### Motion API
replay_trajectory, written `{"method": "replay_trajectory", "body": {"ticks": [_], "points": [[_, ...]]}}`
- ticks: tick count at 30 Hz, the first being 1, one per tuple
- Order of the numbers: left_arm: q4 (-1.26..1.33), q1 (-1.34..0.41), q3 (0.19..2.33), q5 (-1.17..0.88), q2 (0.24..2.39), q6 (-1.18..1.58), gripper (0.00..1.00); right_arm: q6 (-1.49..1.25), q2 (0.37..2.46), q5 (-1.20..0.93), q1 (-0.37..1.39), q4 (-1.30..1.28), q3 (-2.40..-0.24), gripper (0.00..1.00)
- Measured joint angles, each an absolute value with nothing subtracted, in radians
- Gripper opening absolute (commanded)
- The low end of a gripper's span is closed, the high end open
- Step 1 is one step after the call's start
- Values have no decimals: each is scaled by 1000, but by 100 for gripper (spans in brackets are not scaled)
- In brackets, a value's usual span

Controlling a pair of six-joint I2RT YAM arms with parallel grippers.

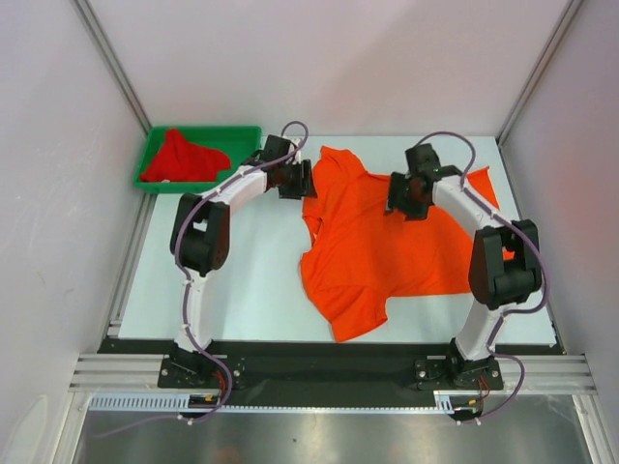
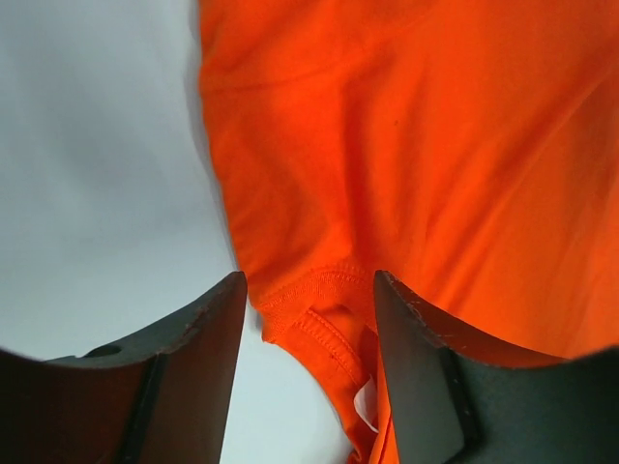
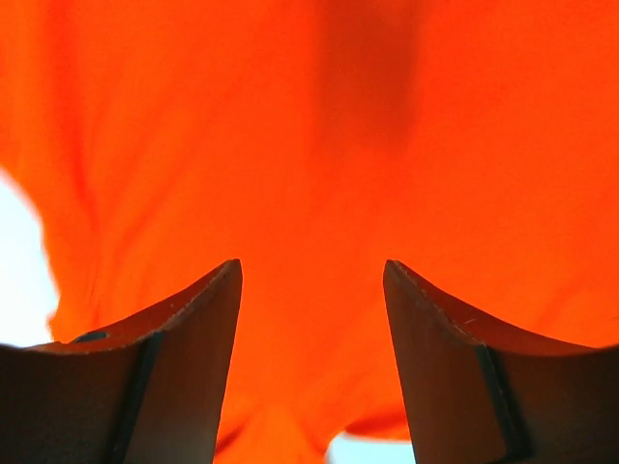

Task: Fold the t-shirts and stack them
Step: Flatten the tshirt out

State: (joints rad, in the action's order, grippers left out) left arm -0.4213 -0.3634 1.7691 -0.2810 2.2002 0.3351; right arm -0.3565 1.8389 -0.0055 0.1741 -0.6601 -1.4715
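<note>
I read both pairs of fingers as spread, gripping nothing. Left gripper [image 2: 309, 280]: stitched collar of the orange tee [image 2: 435, 145] lies between the fingers. Right gripper [image 3: 311, 266]: smooth, rumpled cloth under the gap. Red tee [image 1: 179, 157] is bunched in the tray [image 1: 247, 135].

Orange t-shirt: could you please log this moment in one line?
orange t-shirt: spread on table; red t-shirt: in green tray; left gripper: open; right gripper: open
</note>
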Motion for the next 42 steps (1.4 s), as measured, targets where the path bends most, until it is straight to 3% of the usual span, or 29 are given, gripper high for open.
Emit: {"method": "replay_trajectory", "body": {"ticks": [10, 16, 17, 19, 28, 38, 39, 42], "points": [[-486, -364, 1746, -313, 2245, 396, 55, -420, 1631, -133, 303, -648, -1201, 65], [-480, -364, 1744, -355, 2275, 431, 28, -439, 1623, -159, 373, -636, -1158, 64], [-479, -364, 1739, -357, 2275, 433, 15, -442, 1623, -162, 392, -635, -1156, 64], [-480, -364, 1736, -344, 2275, 430, 0, -445, 1623, -179, 431, -630, -1154, 62], [-611, -360, 1863, -100, 2281, 318, 0, -468, 1663, -286, 590, -571, -1152, 46], [-663, -348, 2017, 78, 2346, 197, 1, -476, 1784, -389, 719, -525, -1132, 40], [-666, -347, 2021, 86, 2355, 189, 2, -476, 1792, -398, 729, -524, -1132, 40], [-689, -344, 2024, 133, 2378, 167, 21, -475, 1813, -412, 756, -522, -1134, 40]]}}
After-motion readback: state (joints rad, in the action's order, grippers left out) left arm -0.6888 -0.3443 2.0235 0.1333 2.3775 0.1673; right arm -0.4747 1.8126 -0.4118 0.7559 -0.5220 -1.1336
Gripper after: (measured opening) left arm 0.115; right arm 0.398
